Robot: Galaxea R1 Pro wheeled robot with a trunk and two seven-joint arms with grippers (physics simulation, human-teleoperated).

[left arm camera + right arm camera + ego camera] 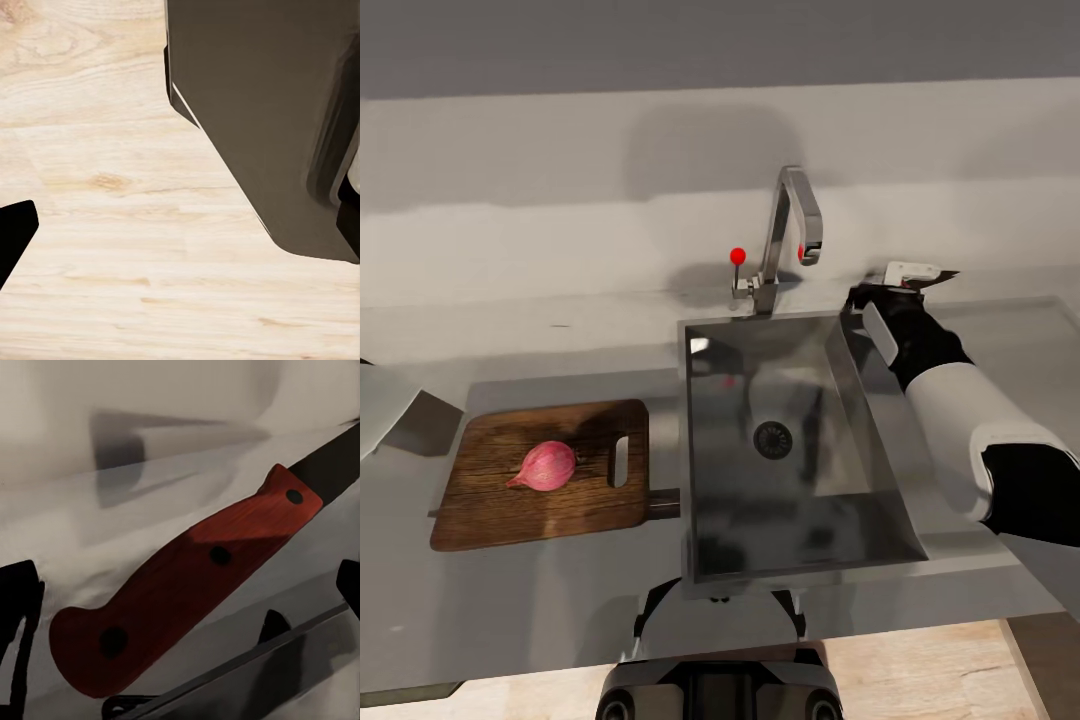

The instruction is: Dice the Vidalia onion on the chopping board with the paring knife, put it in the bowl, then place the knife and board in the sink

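Grey countertop (540, 590) runs along the pale wall, its front edge nearest me. On it, left of the sink (705, 560), lies the board (490, 500), dark wood, its slot end toward the basin. The onion (546, 466) sits near the board's middle: small, pinkish-red, tip pointing left. It looks light and round, so I'd guess it rolls easily and wants steadying before any cut. The basin itself holds nothing but its dark drain.

Farther back, at the sink's far right corner by the wall, the right gripper (905, 285) reaches down over the knife (187, 585). From the right wrist view, the reddish-orange handle with three dark rivets lies on the counter between the dark fingertips, which stand wide on either side, not touching it. The blade runs off past the handle, narrow and dark. It seems stiff and light; the handle's thick middle is the place to pinch. The left gripper hangs over wooden floor (112, 187) beside a dark cabinet (255, 112); whether it is spread or closed I cannot tell.
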